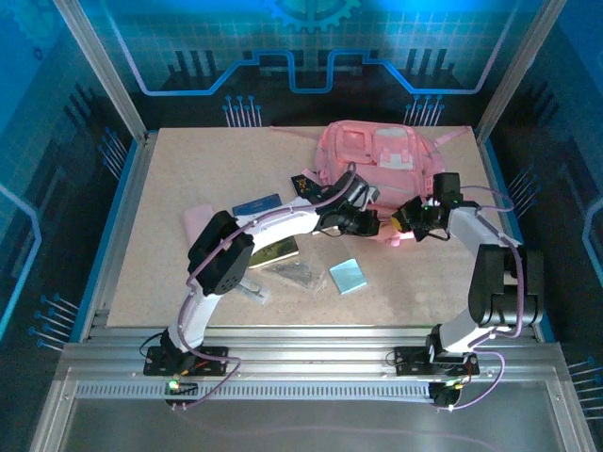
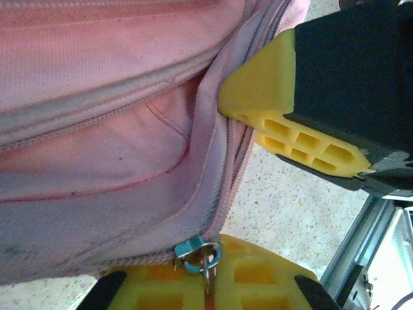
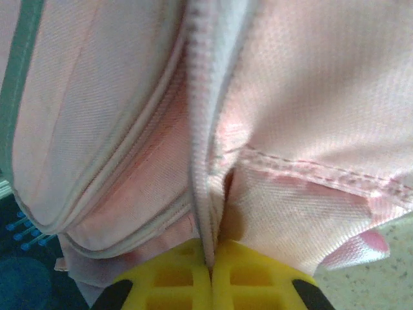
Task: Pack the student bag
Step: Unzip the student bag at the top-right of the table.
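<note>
Student bag (image 1: 377, 155), pink, at the far middle of the table (image 1: 415, 292); we hold it with both grippers.
Left gripper (image 2: 210, 287): fingers pressed together on the metal zip pull (image 2: 195, 248) at the bag's near edge. Right gripper (image 3: 210, 274): fingers together, pinching a seam of the pink fabric, just beside the left. Loose on the table nearer our bases: a blue flat item (image 1: 256, 202), a pink flat item (image 1: 196, 222), a teal square (image 1: 348, 276), an olive book (image 1: 281, 250) partly covered by our left arm.
</note>
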You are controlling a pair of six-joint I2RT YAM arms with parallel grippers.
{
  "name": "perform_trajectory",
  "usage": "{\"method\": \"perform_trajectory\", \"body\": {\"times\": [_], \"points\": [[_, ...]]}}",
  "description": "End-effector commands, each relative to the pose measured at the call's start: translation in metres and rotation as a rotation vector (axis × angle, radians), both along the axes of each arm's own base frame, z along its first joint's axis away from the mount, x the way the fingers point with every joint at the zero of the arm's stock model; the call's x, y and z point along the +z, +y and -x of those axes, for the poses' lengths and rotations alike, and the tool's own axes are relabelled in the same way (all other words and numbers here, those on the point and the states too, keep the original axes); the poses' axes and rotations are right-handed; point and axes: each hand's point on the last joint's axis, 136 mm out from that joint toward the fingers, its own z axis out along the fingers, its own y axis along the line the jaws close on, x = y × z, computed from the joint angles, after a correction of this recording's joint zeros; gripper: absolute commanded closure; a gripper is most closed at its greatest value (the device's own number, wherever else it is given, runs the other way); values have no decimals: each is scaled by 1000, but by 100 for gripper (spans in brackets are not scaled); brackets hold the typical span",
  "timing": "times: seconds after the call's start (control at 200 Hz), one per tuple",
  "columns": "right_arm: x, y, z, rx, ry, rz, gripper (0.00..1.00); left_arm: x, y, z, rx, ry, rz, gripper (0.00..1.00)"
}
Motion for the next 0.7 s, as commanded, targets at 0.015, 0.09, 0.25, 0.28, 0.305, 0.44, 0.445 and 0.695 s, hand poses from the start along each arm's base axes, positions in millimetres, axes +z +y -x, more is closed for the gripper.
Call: {"method": "perform_trajectory", "body": {"times": [0.015, 0.09, 0.25, 0.28, 0.305, 0.44, 0.445, 0.695], "points": [[21, -18, -27, -17, -132, 108, 100, 66, 6, 8, -66, -93, 111, 100], [32, -27, -23, -10, -162, 143, 100, 52, 30, -5, -17, -61, 75, 100], [53, -49, -12, 14, -214, 211, 100, 19, 102, -42, 123, -79, -92, 100], [56, -52, -9, 20, -219, 226, 100, 13, 115, -49, 149, -75, -113, 100], [57, -56, -7, 25, -220, 238, 100, 11, 127, -56, 176, -73, -123, 100], [59, -71, 1, 27, -213, 274, 100, -1, 175, -91, 293, -91, -162, 100], [59, -71, 1, 27, -213, 273, 100, -1, 176, -93, 296, -95, -162, 100], [70, -86, 1, 17, -232, 292, 100, -3, 217, -173, 453, -176, -170, 100]]}}
